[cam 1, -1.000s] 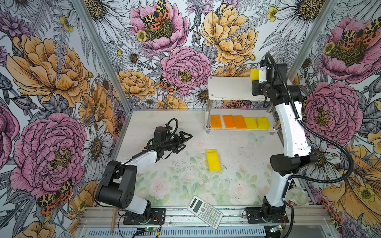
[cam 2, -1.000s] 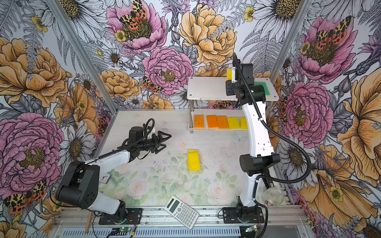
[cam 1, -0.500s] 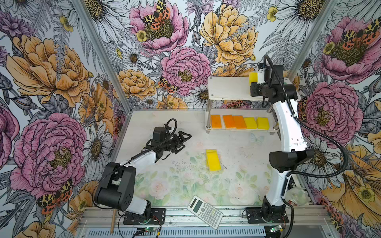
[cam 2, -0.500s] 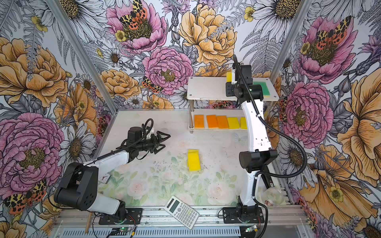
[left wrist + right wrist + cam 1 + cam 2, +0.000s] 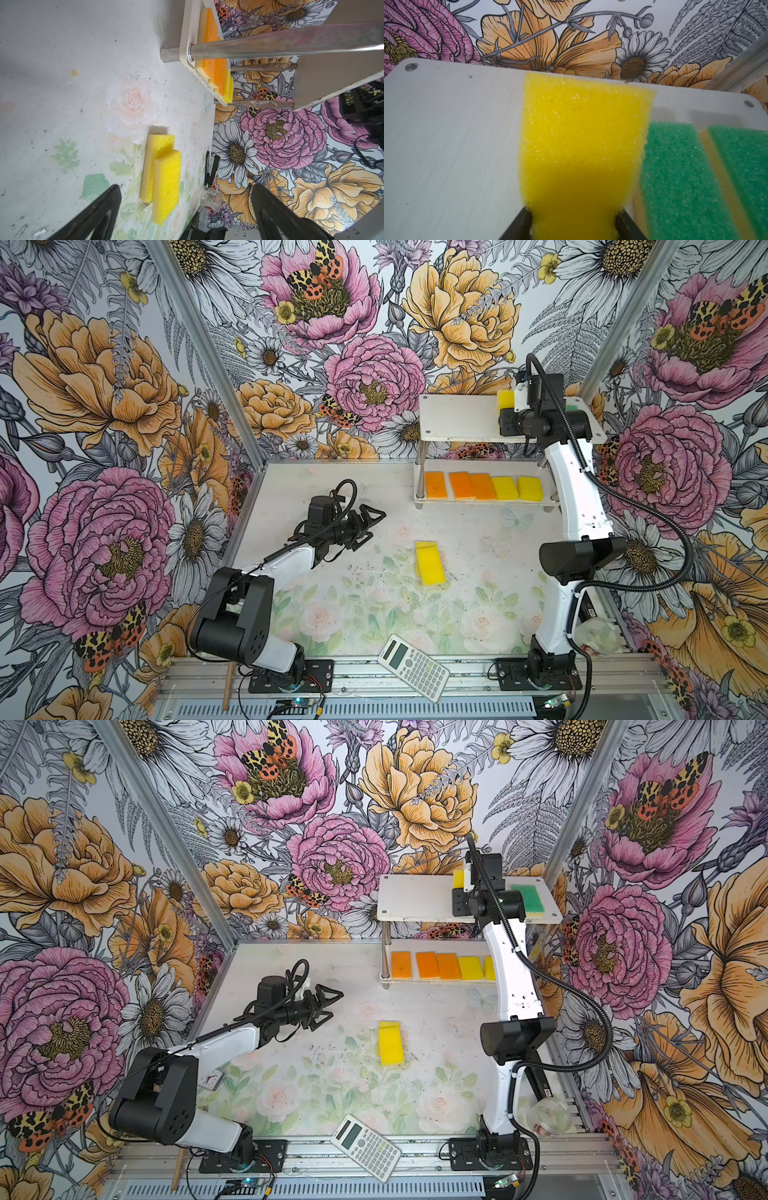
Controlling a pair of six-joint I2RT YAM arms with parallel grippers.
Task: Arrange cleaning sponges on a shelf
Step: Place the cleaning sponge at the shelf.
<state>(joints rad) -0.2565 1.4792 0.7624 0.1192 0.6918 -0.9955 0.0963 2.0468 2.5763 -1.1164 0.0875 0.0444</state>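
Note:
The shelf stands at the back right. Its lower board carries a row of three orange and two yellow cleaning sponges. My right gripper is shut on a yellow sponge, which it holds above the top board beside two green-topped sponges. In both top views that yellow sponge pokes out past the wrist, with a green sponge to its right. Two overlapping yellow sponges lie mid-table. My left gripper hovers open to their left, holding nothing.
A white calculator lies at the table's front edge. A clear plastic cup sits by the right arm's base. A wooden stick leans at the front left. Floral walls close in three sides.
The right gripper has carried the yellow sponge slightly left and lower over the top board. The left arm has barely moved.

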